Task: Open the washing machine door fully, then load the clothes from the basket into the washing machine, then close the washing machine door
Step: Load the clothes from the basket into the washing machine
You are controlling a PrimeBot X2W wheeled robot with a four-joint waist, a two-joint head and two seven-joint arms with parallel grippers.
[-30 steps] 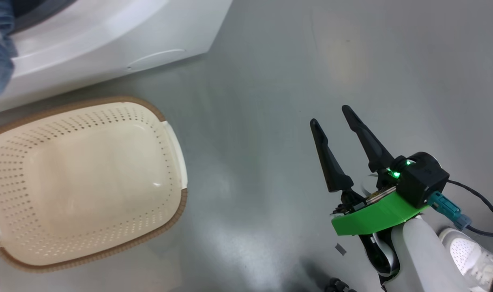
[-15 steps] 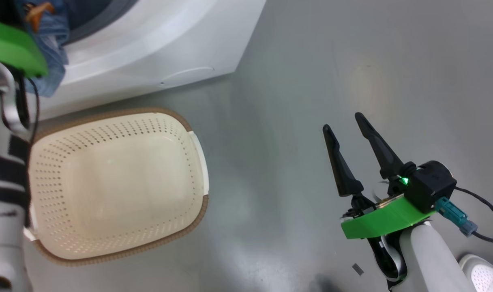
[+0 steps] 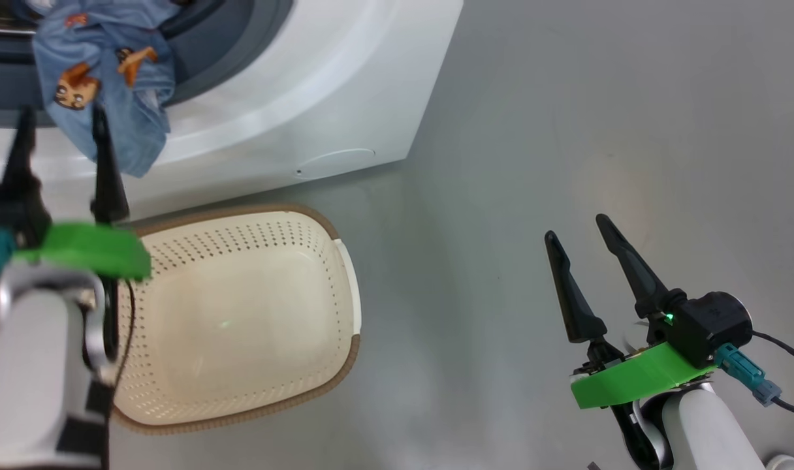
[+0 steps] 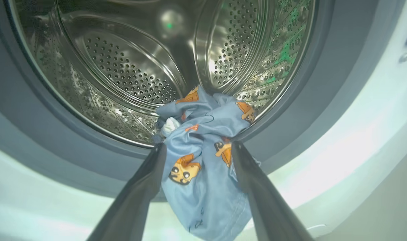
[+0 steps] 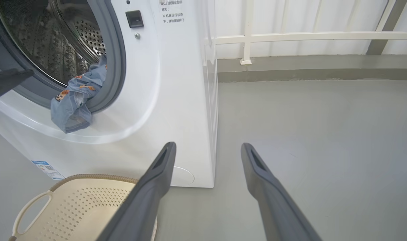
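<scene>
Head: left tool [image 3: 62, 114] spread wide, gripping nothing. Clothes [image 3: 103, 85] hang over the washing machine [image 3: 345, 78] lip at its tips; basket [image 3: 240, 248] just beside its wrist.
Left wrist: cloth between the fingers, drum [image 4: 140, 67] ahead.
Right wrist: right tool [image 5: 207, 144] wide, holding nothing. Chinese print [image 5: 171, 11] and blue label [image 5: 48, 170] too small to read. Open grey floor [image 5: 324, 134] ahead to railing [image 5: 290, 36].

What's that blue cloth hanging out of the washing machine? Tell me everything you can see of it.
The clothes are a crumpled bundle of light blue fabric printed with orange-brown cartoon figures, with a scrap of white cloth tucked in. The upper part lies on the drum's front edge; the rest drapes over the grey gasket and hangs down the washing machine's white front. The left pincer stands open, one finger on each side; whether it touches, I cannot tell.
</scene>
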